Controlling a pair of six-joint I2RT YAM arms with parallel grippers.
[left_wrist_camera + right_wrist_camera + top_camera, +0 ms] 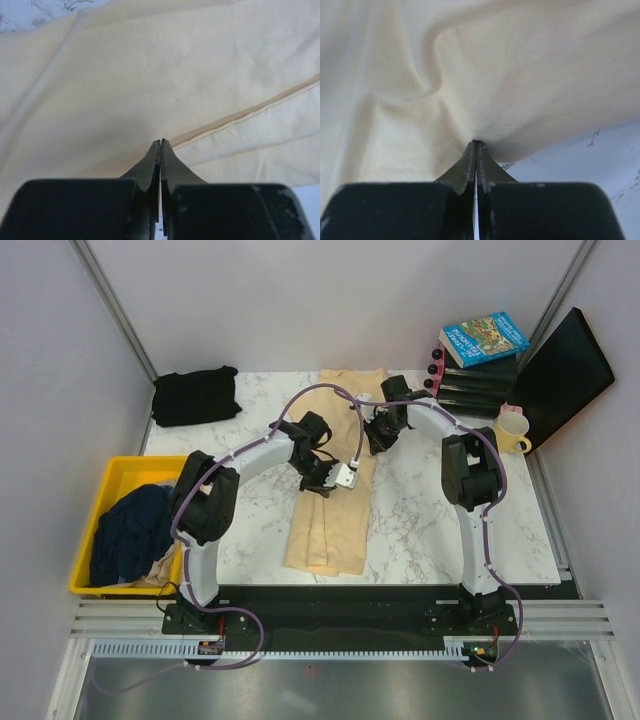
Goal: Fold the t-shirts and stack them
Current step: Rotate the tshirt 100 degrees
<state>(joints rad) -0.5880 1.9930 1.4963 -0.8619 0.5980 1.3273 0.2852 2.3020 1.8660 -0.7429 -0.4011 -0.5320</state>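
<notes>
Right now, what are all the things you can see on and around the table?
cream-yellow t-shirt: one, pale cream-yellow, a long strip in the middle of the table
black t-shirt: one, black, far left corner of the table
navy t-shirt: one, dark navy, bundled in the bin
bin: one, yellow, left of the table
book: one, blue cover, on top of the dark stack
dark stack: one, black, far right corner
mug: one, yellow, far right side of the table
board: one, black, leaning at the right wall
table: one, white marble
left end effector: one, black, shut on the cream-yellow t-shirt
right end effector: one, black, shut on the same shirt
</notes>
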